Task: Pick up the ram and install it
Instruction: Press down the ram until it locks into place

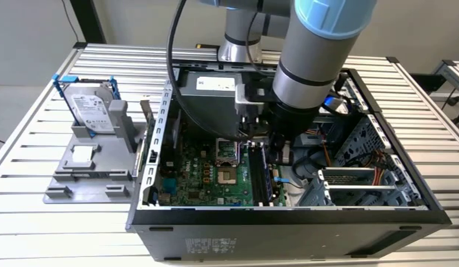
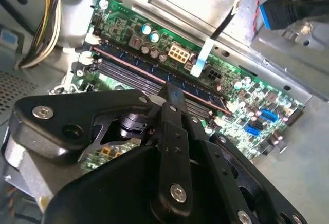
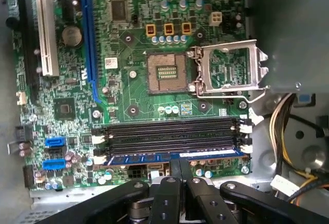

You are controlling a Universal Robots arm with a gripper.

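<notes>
The ram [image 3: 139,158] is a long bluish stick standing on edge in the outermost of the black memory slots [image 3: 169,131] on the green motherboard [image 3: 133,95]. In the second wrist view the ram [image 2: 128,62] runs slantwise across the board. My gripper [image 3: 181,163] sits over the middle of the stick, its black fingers [image 3: 174,175] closed on the upper edge. The exterior view has the gripper [image 1: 265,143] reaching down inside the open computer case [image 1: 289,217], above the slots.
A silver hard drive with blue bracket [image 1: 92,108] stands on a grey holder at the exterior view's left. The open processor socket [image 3: 167,75], cable bundles [image 3: 288,126] and a metal drive cage [image 1: 363,189] crowd the slots. The case walls hem the arm in.
</notes>
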